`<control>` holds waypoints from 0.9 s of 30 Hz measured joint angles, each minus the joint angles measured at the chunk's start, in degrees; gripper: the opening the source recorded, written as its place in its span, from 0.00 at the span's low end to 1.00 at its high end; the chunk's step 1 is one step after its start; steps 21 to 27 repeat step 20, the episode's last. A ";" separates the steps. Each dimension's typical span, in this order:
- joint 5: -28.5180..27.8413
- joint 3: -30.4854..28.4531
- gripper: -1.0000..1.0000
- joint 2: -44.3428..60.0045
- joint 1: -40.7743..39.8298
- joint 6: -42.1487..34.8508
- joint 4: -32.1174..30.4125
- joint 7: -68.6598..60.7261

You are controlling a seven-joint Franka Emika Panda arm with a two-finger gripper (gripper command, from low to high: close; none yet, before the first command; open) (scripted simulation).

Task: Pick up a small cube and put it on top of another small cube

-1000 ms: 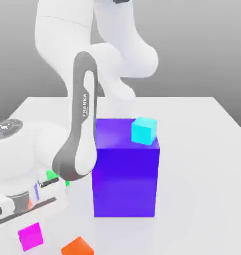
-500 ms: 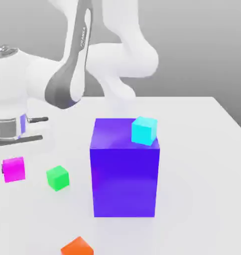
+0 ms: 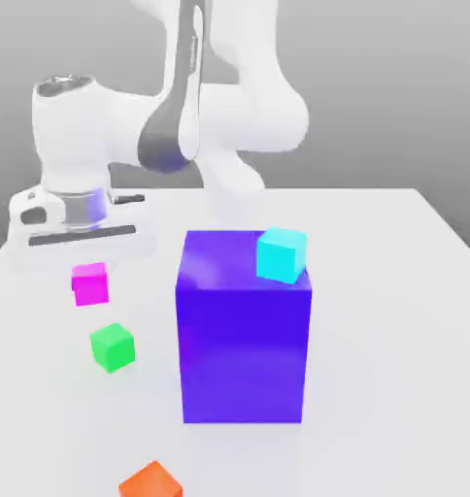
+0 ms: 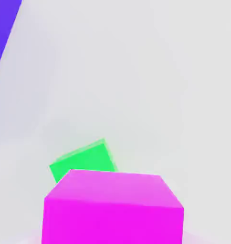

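while the white arm bends over the exterior view's left side of the bench, its hand sits above the small magenta-pink cube, which hangs clear of the bench surface just below the hand. the jaws are closed down on that cube, gripping it; in the hand view the magenta-pink cube sits close up, with the green cube lying on the bench beyond it. in the exterior view the green cube rests on the bench below the held cube, apart from it. a tall blue-violet block stands near the middle of the bench, to the exterior view's right of both cubes, and a cyan cube sits on top of it near the near right corner. an orange cube lies at the near edge of the bench, well apart from the rest. a corner of the blue-violet block also shows in the hand view.
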 joint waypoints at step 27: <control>20.22 -7.14 1.00 18.28 12.92 17.76 -0.14 -13.55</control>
